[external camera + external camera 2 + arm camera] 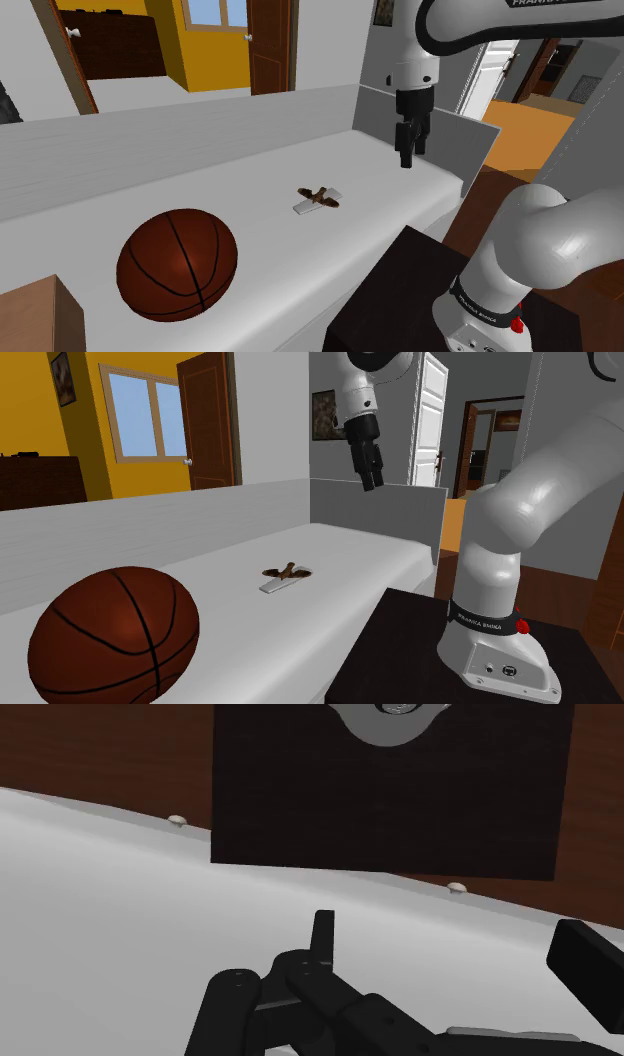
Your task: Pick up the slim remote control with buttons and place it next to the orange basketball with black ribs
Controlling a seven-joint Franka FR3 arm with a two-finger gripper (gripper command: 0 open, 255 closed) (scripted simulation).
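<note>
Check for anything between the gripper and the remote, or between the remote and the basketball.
Nothing visible stands in either path. The gripper hangs in open air above the white surface, up and to the shoulder view's right of the remote. From the remote to the basketball there is only bare surface.

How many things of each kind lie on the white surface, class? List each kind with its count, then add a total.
Basketball: 1
Slim pale remote: 1
Small brown item lying across the remote: 1
Total: 3
</note>
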